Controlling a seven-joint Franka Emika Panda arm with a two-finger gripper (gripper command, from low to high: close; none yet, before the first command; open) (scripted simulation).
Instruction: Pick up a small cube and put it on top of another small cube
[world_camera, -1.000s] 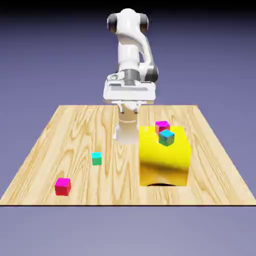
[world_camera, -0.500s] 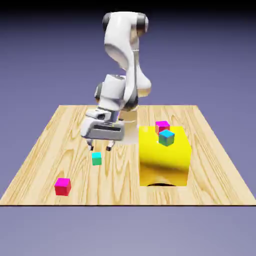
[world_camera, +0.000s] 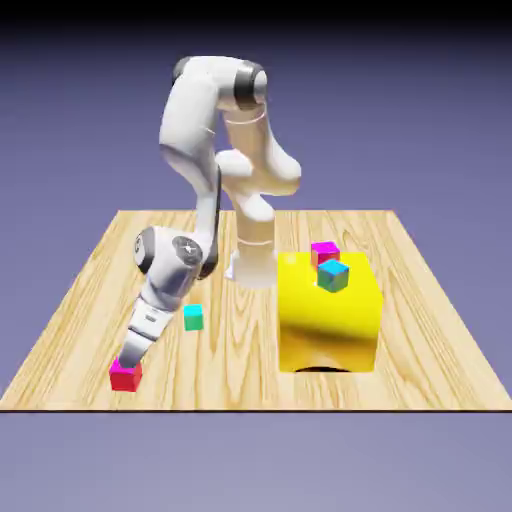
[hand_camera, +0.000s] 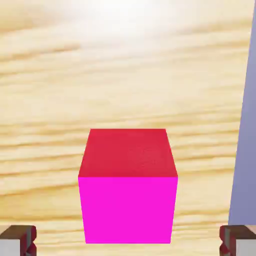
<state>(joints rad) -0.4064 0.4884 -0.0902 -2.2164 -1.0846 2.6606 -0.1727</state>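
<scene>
A small cube (world_camera: 125, 375) with a magenta top and red sides rests on the table near the front edge, at the exterior view's left. My gripper (world_camera: 127, 360) has come down right over it, tilted. In the hand view the small cube (hand_camera: 128, 200) fills the lower middle, and my gripper (hand_camera: 128, 243) is open, with its fingertips (hand_camera: 17, 240) standing wide on either side, clear of the cube. A second small cube (world_camera: 324, 252) with a magenta top sits on the yellow block (world_camera: 328, 325).
A teal-and-blue cube (world_camera: 333, 274) lies tilted on the yellow block, next to the second small cube. A teal-and-green cube (world_camera: 193, 317) sits on the wood just beside my forearm. The table's edge (hand_camera: 240, 150) runs close along the hand view's right.
The arm swung from the table's back middle down to the front left, onto the magenta-topped cube. The jaws opened wider early on. No cube has moved.
</scene>
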